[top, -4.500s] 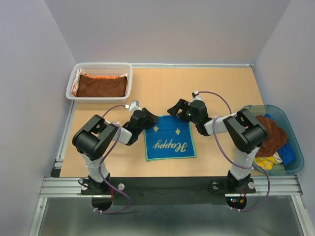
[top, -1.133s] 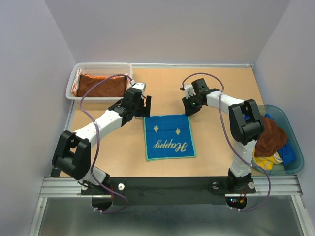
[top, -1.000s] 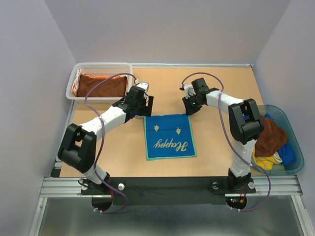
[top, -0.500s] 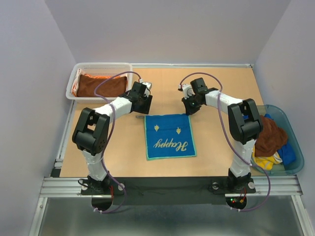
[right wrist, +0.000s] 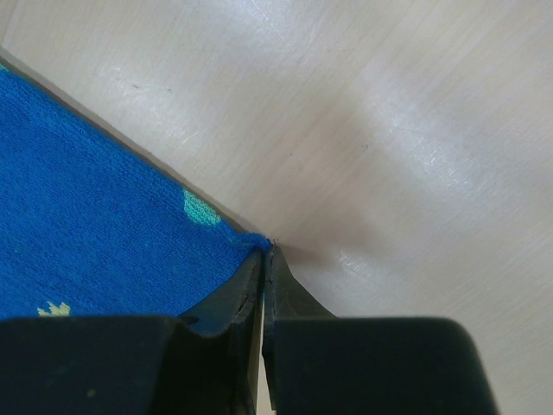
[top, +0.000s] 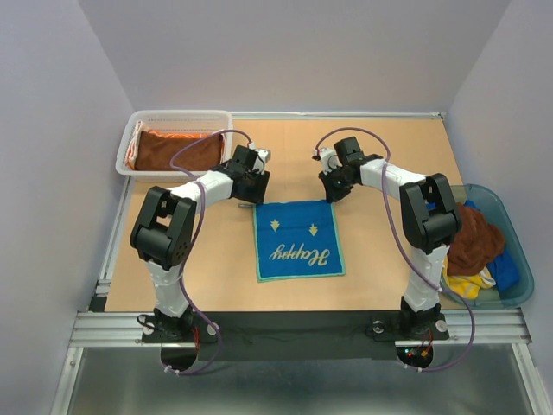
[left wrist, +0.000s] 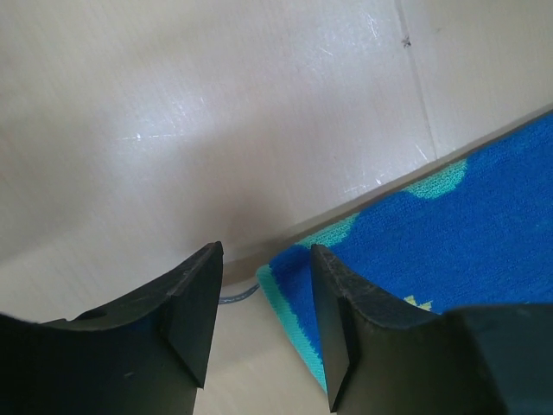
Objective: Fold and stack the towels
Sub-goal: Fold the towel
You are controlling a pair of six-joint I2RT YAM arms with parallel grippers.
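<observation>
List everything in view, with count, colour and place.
blue rectangular towel: one, blue with teal border, flat at table centre
dark brown towel: one, brown, folded in the basket
orange towel: one, orange, under the brown one
white mesh plastic basket: one, white, far left corner
translucent blue-green tub: one, right edge
bunched cloths: at least three, brown, yellow, blue, in the tub
wooden table: one, tan, under everything
left gripper: one, black, open around the blue towel's far left corner
right gripper: one, black, shut on its far right corner
</observation>
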